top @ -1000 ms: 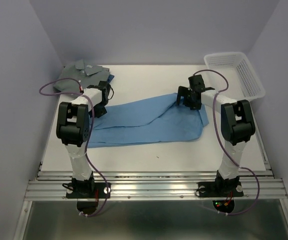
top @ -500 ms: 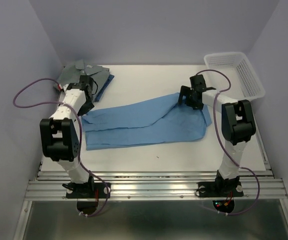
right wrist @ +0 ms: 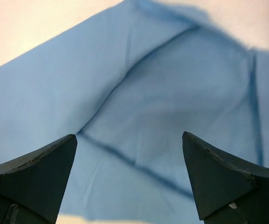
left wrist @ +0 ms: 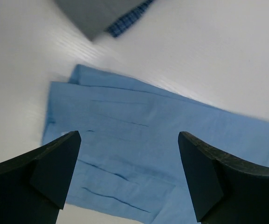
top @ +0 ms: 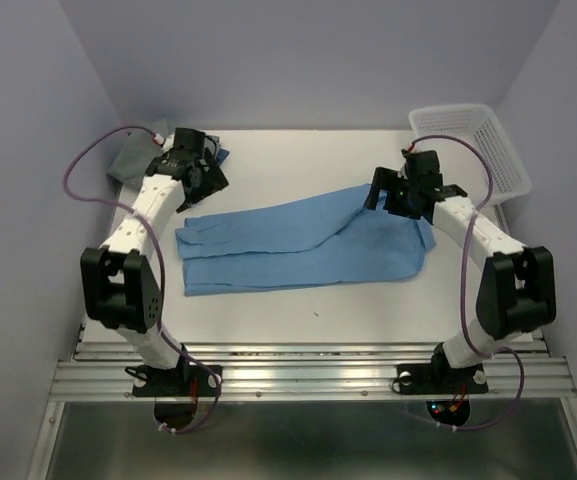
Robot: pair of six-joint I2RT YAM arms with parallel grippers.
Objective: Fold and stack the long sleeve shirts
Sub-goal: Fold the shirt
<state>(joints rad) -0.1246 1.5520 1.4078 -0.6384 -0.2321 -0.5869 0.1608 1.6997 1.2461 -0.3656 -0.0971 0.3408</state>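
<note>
Sky-blue shirt (top: 298, 245) is lying spread flat across the middle of the table (top: 268, 300). Grey shirt (top: 126, 160) is sitting at the far-left corner, with a darker blue shirt (left wrist: 129, 18) peeking out under it. Left gripper (top: 203, 180) is hovering by the sky-blue shirt's left end and right gripper (top: 393, 195) over its right end, both with jaws wide apart, gripping nothing.

A: Any writing, label, brand or number you can read here?
B: None. The light sky-blue cloth shirt (top: 298, 245) spread across the white counter (top: 298, 160) is plain, and the white plastic mesh basket (top: 509, 165) at the far right corner shows no legible mark.
A: And the black-and-white robot arms (top: 153, 205)?
B: Anything on them is too small to tell.
</note>
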